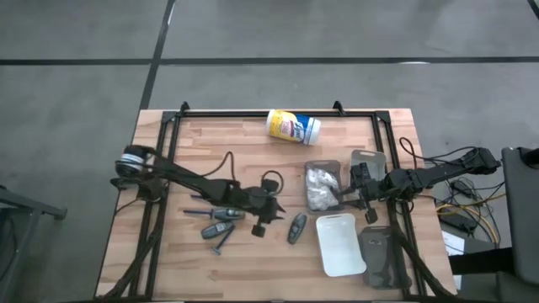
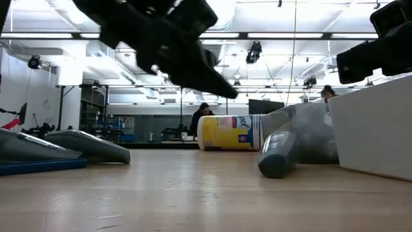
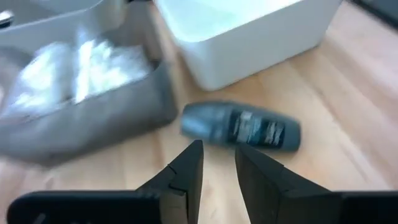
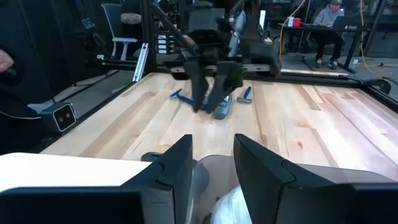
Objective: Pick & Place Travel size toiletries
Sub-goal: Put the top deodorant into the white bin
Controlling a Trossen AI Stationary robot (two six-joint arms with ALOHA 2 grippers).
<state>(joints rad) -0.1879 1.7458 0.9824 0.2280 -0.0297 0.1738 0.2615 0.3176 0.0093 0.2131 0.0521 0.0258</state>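
Just ahead of the left gripper's (image 3: 217,163) parted, empty fingers lies a dark grey oblong tube (image 3: 242,126), smooth, apparently plastic; the right gripper (image 4: 211,163) is likewise parted.

A pale wooden bench (image 1: 253,261) stands on a grey floor (image 1: 76,50) crossed by dark lines. Beyond it lies an open workshop: long ceiling lights (image 2: 283,35), a person (image 2: 201,119) at the far side, and another seated at a desk (image 4: 328,18).
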